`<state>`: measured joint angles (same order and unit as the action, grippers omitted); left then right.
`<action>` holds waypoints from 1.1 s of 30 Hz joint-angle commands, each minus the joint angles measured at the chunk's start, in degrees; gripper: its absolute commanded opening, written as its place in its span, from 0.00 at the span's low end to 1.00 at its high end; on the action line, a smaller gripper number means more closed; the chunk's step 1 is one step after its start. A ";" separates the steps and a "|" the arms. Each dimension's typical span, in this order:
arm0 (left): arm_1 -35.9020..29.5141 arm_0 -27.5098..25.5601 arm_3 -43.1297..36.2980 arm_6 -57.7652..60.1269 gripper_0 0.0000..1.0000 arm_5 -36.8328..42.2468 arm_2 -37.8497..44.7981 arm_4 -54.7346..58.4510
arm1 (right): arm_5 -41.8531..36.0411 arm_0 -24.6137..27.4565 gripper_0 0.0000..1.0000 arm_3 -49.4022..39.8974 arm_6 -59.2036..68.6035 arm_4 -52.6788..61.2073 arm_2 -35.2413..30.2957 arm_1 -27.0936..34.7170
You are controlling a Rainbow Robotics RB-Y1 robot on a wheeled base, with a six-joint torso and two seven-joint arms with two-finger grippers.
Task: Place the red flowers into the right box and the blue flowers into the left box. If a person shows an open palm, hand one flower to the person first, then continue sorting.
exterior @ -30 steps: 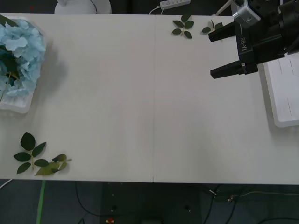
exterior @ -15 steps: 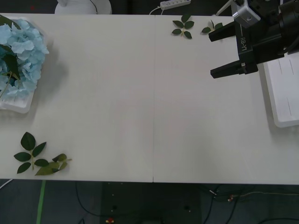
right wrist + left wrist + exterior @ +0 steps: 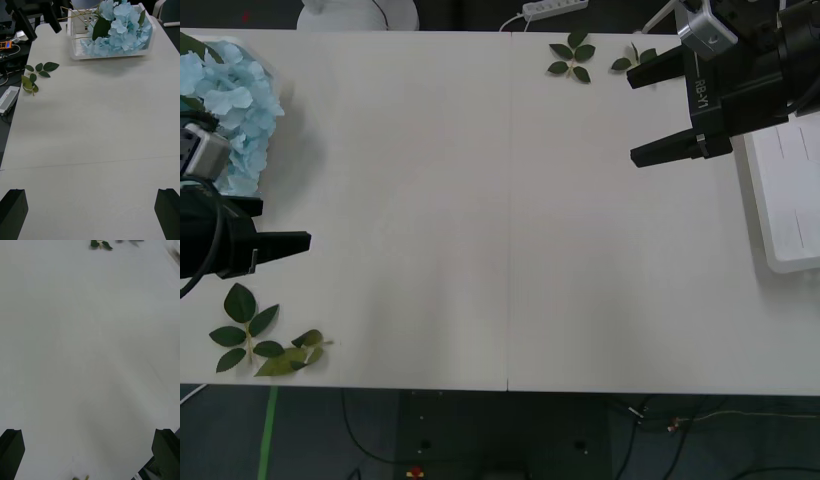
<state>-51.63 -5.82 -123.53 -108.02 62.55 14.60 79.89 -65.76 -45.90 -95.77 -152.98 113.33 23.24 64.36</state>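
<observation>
The blue flowers (image 3: 230, 100) lie heaped at the table's far left, inside the left box (image 3: 112, 56); the right wrist view shows the blue flowers (image 3: 118, 32) filling that box. My left gripper (image 3: 275, 222) is open and holds nothing, just in front of that heap, and its arm covers the box's near side. My right gripper (image 3: 642, 115) hangs open with nothing in it at the far right. Beside it lies the right box (image 3: 780, 262), with nothing showing on the part of its floor in view. The red flowers are out of view.
Loose green leaf sprigs lie at the near left (image 3: 255, 345) and at the far edge (image 3: 572, 55). A white power strip (image 3: 555, 8) lies beyond the table. The wide white table middle (image 3: 510, 230) is bare.
My left arm has come into the front view from the left edge, covering the box's near side. The blue heap still lies in the box. The right arm has not moved.
</observation>
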 commanded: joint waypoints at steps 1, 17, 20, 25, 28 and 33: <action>5.22 5.30 -4.26 1.32 1.00 9.52 4.12 0.71 | 0.46 -2.62 1.00 -0.29 -2.02 -0.21 -1.53 1.99; 0.65 -1.91 3.12 -37.62 1.00 -4.72 -2.82 34.28 | 0.46 -2.62 1.00 -0.29 -2.02 -0.21 -1.53 1.99; -5.77 -2.09 3.21 -40.70 1.00 -10.26 -7.30 39.47 | 0.46 -2.62 1.00 -0.29 -2.02 -0.21 -1.53 1.99; -17.19 0.29 4.35 -43.60 1.00 -16.76 -12.84 46.94 | 0.46 -2.62 1.00 -0.29 -2.02 -0.21 -1.53 1.99; -20.88 3.89 6.99 -45.35 1.00 -16.67 -15.04 50.89 | 0.46 -2.62 1.00 -0.29 -2.02 -0.21 -1.53 1.99; -22.64 8.90 9.54 -46.98 1.00 -16.85 -20.22 54.85 | 0.46 -2.62 1.00 -0.29 -2.02 -0.21 -1.53 1.99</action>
<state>-72.28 -1.50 -115.10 -148.67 46.81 -2.36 131.93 -65.69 -45.91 -95.76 -153.01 113.30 23.24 64.37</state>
